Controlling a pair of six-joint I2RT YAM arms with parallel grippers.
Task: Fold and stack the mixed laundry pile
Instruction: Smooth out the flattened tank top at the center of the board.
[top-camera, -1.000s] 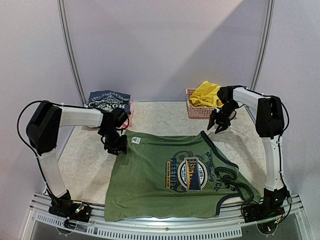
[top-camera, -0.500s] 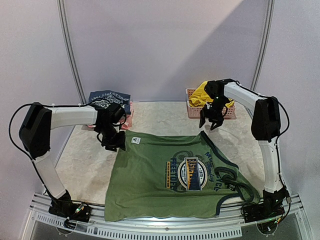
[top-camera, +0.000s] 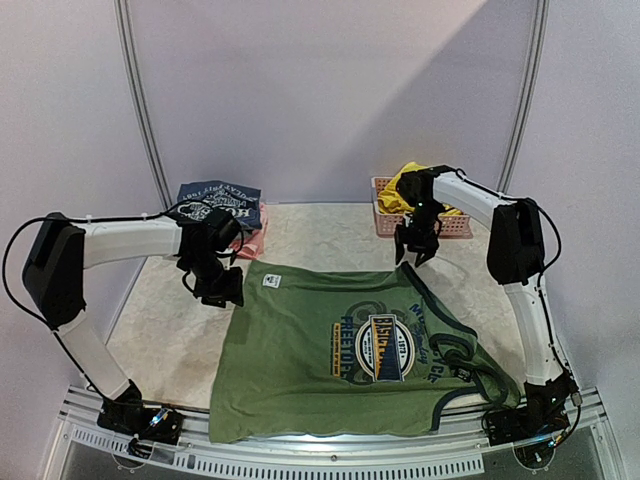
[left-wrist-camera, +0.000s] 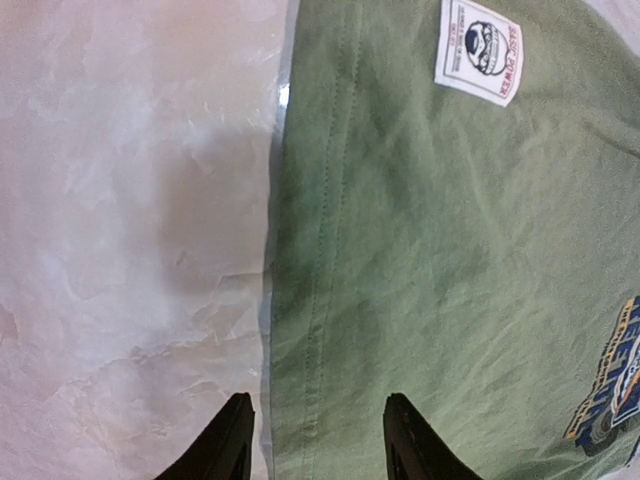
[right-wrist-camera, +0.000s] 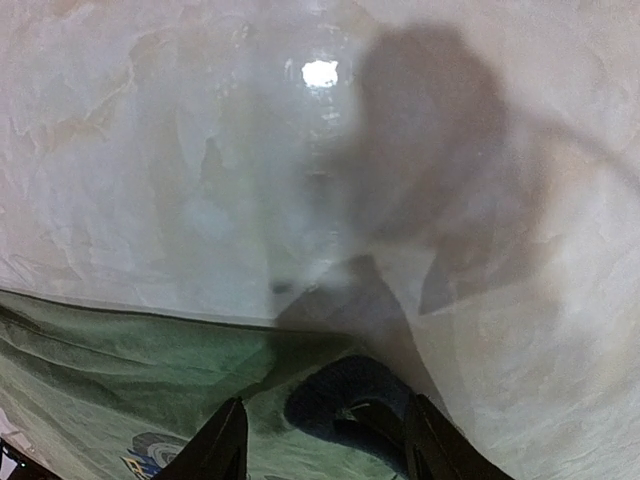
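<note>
The right gripper (top-camera: 413, 250) has swung left; it and the left gripper (top-camera: 222, 290) hang jaws apart, empty, over the limp, light olive-green shirt (top-camera: 340, 350), best pinched at its upper corners.

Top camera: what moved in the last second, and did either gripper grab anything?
The right gripper swung left, from beside the pink plastic lattice basket to the far corner of the olive-green sleeveless shirt. The left gripper drifted left. Neither took hold of anything. Shirt, basket and yellow shorts stayed put.

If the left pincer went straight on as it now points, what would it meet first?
Probably the stitched edge of the olive-green shirt, which the left pincer straddles; the table lies just beside; depth is unclear.
</note>
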